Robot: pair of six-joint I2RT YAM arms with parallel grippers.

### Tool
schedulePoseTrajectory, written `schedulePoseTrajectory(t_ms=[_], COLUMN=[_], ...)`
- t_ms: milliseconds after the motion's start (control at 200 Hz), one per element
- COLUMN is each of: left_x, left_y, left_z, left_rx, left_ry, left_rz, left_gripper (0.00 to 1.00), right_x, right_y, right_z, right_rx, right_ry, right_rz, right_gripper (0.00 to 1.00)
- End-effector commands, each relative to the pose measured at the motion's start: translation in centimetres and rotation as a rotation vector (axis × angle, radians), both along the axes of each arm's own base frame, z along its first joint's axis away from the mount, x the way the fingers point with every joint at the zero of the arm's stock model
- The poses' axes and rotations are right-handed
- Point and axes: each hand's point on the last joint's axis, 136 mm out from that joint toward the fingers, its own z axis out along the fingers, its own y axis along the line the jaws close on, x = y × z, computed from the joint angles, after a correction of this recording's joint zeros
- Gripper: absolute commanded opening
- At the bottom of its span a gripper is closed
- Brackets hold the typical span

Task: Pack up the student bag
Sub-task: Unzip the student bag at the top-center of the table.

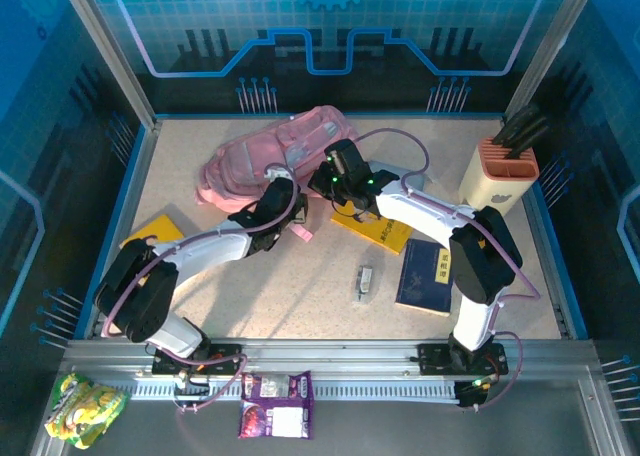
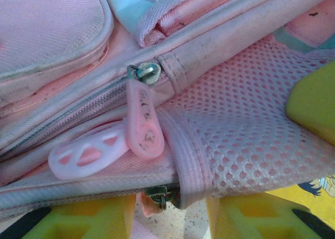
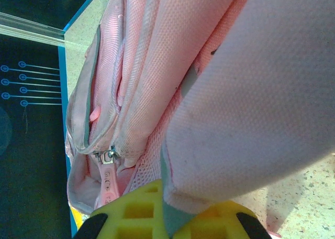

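Student bag [image 1: 262, 156] sits upper centre of the top view. Right gripper [image 3: 166, 218] is clamped on its fabric edge. Left gripper [image 2: 167, 220] has jaws apart astride the lower zip slider [image 2: 157, 194]. Risk: it pinches the mesh pocket [image 2: 246, 139] instead and the zip stalls.

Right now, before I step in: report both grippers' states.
Left gripper: open, fingers either side of the student bag's zip edge.
Right gripper: shut on the student bag's fabric.
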Motion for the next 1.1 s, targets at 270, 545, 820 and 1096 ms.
schedulePoseTrajectory(t_ms=[270, 545, 820, 1096], left_x=[2.6, 1.9, -0.6, -4.9], left_y=[-0.3, 0.5, 3.6, 7.4], left_z=[3.0, 3.0, 1.8, -0.7], left_rx=[0.042, 0.052, 0.073, 0.067], left_ry=[-0.118, -0.104, -0.018, 0.116], left_rz=[0.026, 0.053, 0.116, 0.129], left_gripper=[0.18, 0.00, 0.00, 0.00], right_x=[-0.1, -0.1, 0.3, 1.7], right_y=[0.9, -0.1, -2.1, -4.0], right_z=[4.6, 5.4, 5.7, 6.5], right_rx=[0.082, 0.075, 0.051, 0.078], right_ry=[-0.092, -0.116, -0.130, -0.123], right_rz=[0.032, 0.028, 0.027, 0.070], right_gripper=[0.00, 0.00, 0.00, 0.00])
